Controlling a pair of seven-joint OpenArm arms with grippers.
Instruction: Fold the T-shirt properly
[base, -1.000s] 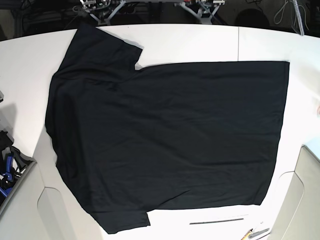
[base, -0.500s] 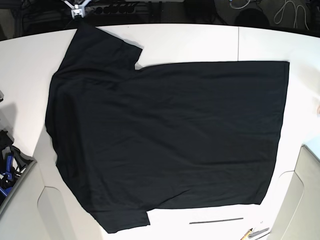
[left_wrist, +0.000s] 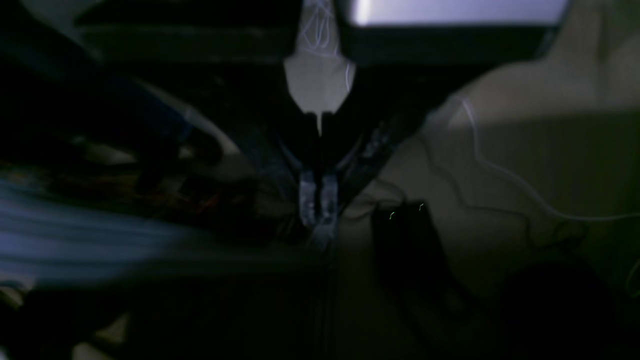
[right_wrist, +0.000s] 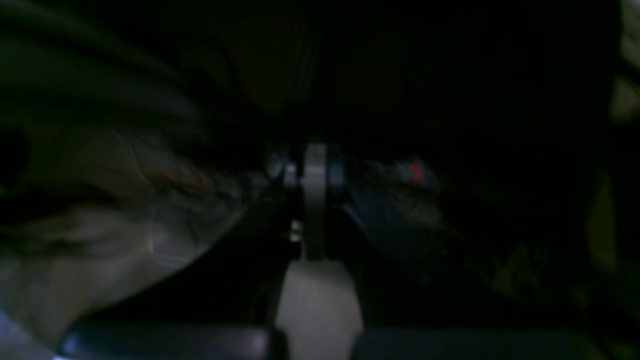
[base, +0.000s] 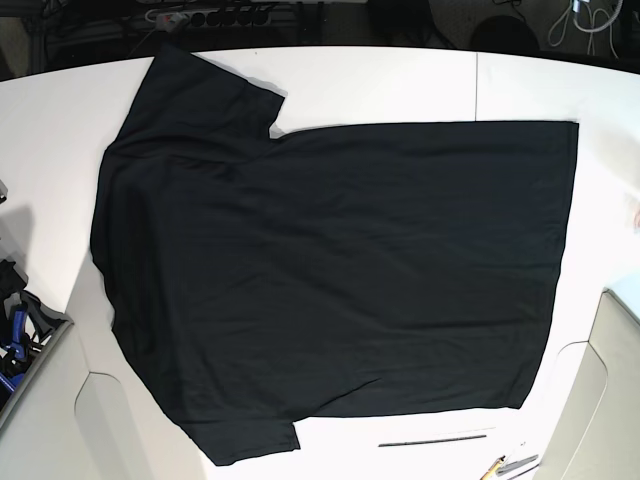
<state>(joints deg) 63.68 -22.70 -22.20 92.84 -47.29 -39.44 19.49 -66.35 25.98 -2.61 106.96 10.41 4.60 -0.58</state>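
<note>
The black T-shirt (base: 330, 280) lies spread flat on the white table (base: 380, 85), plain side up. Its sleeves are at the upper left and lower left, and its hem is along the right. Neither arm shows in the base view. In the dark, blurred left wrist view, my left gripper (left_wrist: 318, 200) has its fingertips pressed together with nothing between them, over a dim floor with cables. The right wrist view is just as dark, and my right gripper (right_wrist: 315, 167) is shut and empty too. Neither wrist view shows the T-shirt.
A thin dark rod (base: 433, 440) and some pens (base: 510, 465) lie near the table's front edge. Blue clamps (base: 15, 335) sit off the table at the left. A power strip (base: 215, 15) and cables lie on the floor behind the table.
The arm parts seen along the top edge of the base view have drawn back out of sight. The T-shirt has not moved.
</note>
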